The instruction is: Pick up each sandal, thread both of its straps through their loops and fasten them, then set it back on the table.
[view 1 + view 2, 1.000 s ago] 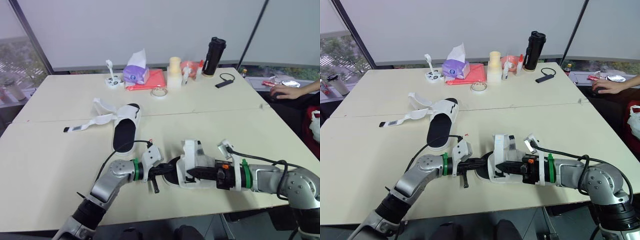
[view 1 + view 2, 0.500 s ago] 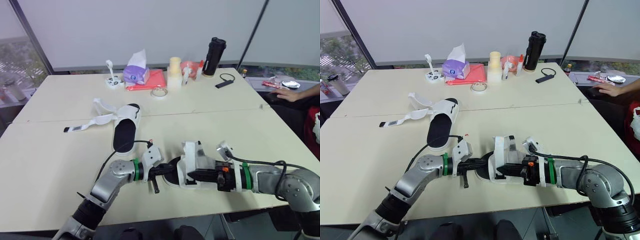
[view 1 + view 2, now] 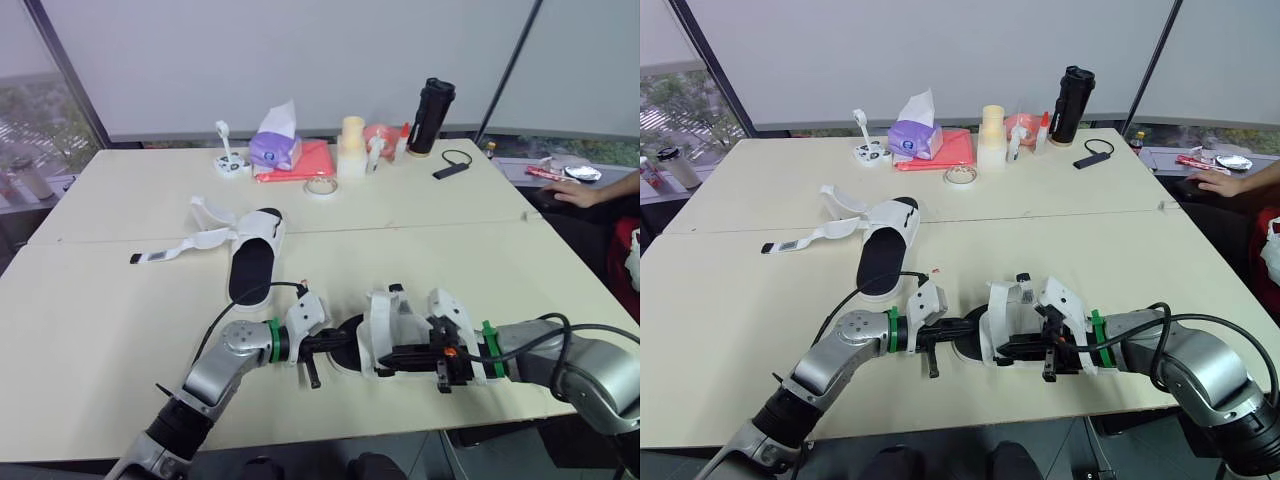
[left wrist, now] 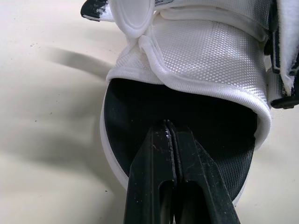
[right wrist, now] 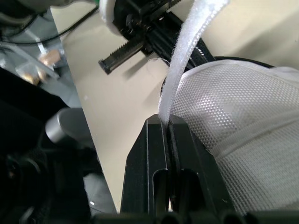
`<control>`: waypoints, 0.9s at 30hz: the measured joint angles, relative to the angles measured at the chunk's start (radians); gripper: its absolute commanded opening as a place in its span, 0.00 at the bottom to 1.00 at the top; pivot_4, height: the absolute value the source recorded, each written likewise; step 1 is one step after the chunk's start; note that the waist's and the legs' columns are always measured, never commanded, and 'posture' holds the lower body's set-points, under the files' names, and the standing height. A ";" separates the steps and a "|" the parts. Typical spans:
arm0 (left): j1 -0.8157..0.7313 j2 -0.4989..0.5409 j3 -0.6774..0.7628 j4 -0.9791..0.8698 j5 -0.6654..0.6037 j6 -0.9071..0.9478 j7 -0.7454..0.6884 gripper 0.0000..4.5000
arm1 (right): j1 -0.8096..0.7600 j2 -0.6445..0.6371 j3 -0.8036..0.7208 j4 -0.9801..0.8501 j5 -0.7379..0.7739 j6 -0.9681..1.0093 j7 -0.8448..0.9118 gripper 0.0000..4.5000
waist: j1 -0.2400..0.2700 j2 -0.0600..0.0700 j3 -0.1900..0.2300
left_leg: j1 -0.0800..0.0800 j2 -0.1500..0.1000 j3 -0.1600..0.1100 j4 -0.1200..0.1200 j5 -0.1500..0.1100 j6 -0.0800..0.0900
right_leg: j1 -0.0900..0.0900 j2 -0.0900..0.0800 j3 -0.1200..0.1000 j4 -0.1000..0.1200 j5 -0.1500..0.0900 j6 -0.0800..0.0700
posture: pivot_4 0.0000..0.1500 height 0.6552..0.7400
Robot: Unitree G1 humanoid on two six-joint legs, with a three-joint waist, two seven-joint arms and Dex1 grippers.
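Note:
A white sandal with a black footbed lies near the table's front edge, between my two grippers. My left gripper is shut and empty over its black footbed; the left wrist view shows the fingers pinched together there. From the right, my right gripper is shut on one of its white straps, which runs up over the mesh upper. The second sandal lies farther back on the left, with its straps loose and spread out on the table.
Along the back of the table stand a tissue pack, a red cloth, a tape roll, a cream cup and a black bottle. A person's hand rests at the right edge.
My right wrist has rolled over, still at the sandal, so its white camera mount now faces up. The left gripper has kept its place. The person's hand shifted a little.

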 measured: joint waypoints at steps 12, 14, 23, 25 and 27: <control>-0.004 0.000 -0.001 0.009 0.000 0.000 0.000 0.00 | 0.087 0.025 -0.165 -0.058 0.084 0.072 -0.056 0.86 | -0.001 -0.001 0.000 | 0.000 0.000 0.000 0.001 0.000 0.000 | 0.001 -0.002 0.001 0.001 0.000 -0.001 | 1.00 1.00; -0.003 0.000 0.001 0.010 0.000 0.000 0.000 0.00 | 0.121 0.024 -0.265 -0.071 0.142 0.131 -0.098 0.86 | 0.000 -0.001 -0.001 | 0.000 0.001 0.000 0.001 0.000 0.000 | 0.001 -0.001 0.001 0.001 0.000 -0.001 | 1.00 1.00; -0.016 0.001 0.002 0.027 0.000 -0.004 -0.028 0.00 | 0.458 0.137 -0.564 -0.242 0.480 0.284 -0.327 0.86 | 0.000 0.002 -0.002 | 0.000 0.002 0.000 0.000 0.000 0.000 | 0.000 0.002 0.001 0.001 0.000 -0.001 | 1.00 1.00; -0.024 0.001 0.002 0.040 0.000 -0.005 -0.033 0.00 | 0.498 0.183 -0.528 -0.273 0.485 0.275 -0.367 0.86 | -0.001 0.002 -0.002 | 0.000 0.002 0.000 0.000 0.000 0.000 | 0.001 0.002 0.001 0.001 0.000 -0.002 | 1.00 1.00; -0.033 0.000 0.001 0.053 0.000 -0.006 -0.036 0.00 | 0.524 0.241 -0.479 -0.291 0.482 0.253 -0.411 0.86 | -0.002 0.002 -0.002 | 0.000 0.002 0.001 0.001 0.000 0.000 | 0.001 0.000 0.002 0.001 -0.002 0.001 | 1.00 1.00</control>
